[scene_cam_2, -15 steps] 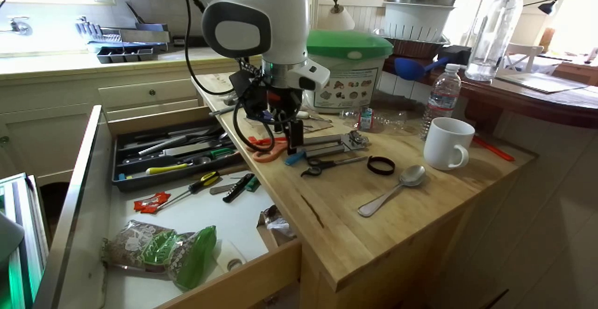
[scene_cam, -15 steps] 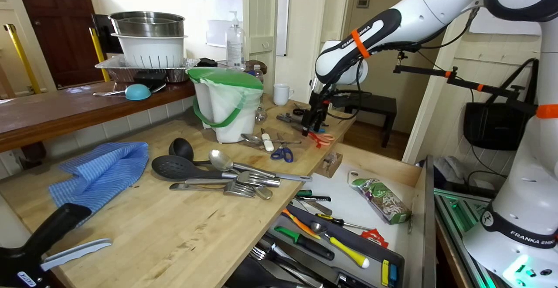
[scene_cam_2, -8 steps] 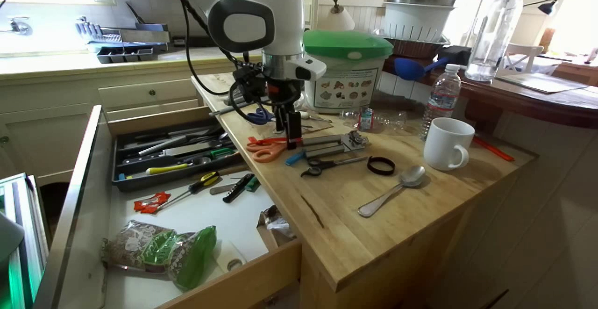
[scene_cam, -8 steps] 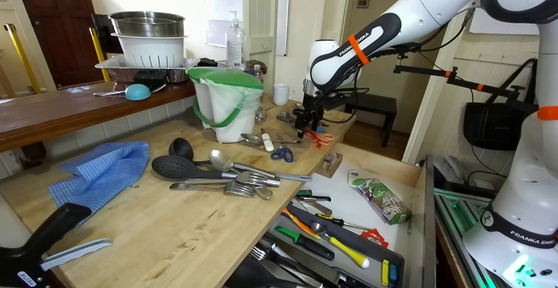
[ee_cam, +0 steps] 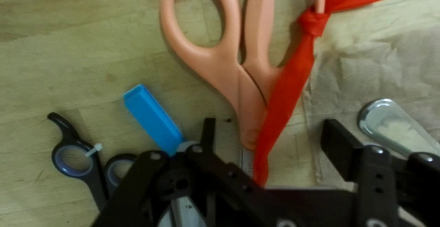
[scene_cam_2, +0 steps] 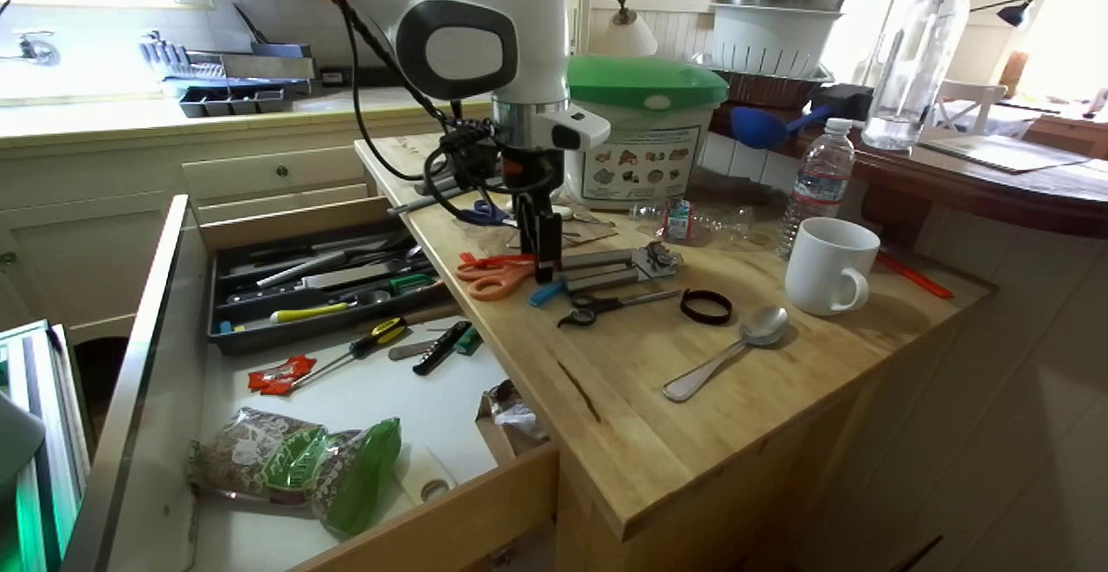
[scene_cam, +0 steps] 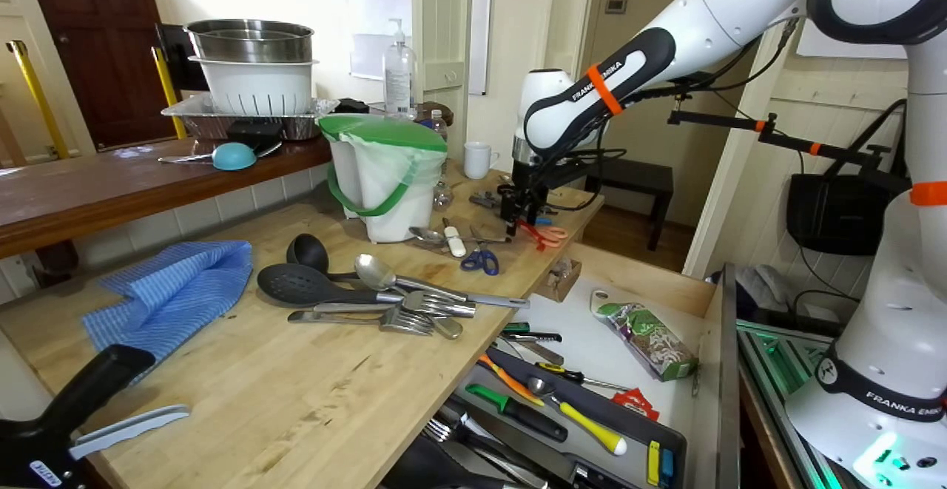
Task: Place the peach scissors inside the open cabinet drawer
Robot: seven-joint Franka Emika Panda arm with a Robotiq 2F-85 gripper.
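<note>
In the wrist view, the fingers (ee_cam: 338, 148) are spread wide apart. In the gap you can see the neck of the peach scissors (ee_cam: 223, 70) and part of a red ribbon (ee_cam: 288, 89). The peach scissors lie flat on the wood surface (ee_cam: 86, 69), with their loops at the top of the view. The ribbon is tied to one loop. On the left are a blue tip (ee_cam: 153, 118) and black scissors (ee_cam: 94, 175). On the right, a pale handle (ee_cam: 395, 127) lies over brown paper (ee_cam: 361, 69).

In both exterior views, the fingers point down just beside the peach scissors. I cannot tell if they touch the surface. The peach scissors are near the edge, by the open drawer (scene_cam: 644, 278). A bag (scene_cam: 658, 345) and a yellow scoop (scene_cam: 592, 427) lie in the drawer. Blue scissors (scene_cam: 480, 254), a tub (scene_cam: 385, 186) with a green lid and a white mug (scene_cam: 476, 160) are on the surface.

In an exterior view, a black ladle (scene_cam: 307, 252) and a blue cloth (scene_cam: 177, 289) lie there too.

In an exterior view, a spoon (scene_cam_2: 725, 356) and a black ring (scene_cam_2: 705, 319) lie near the black scissors.
</note>
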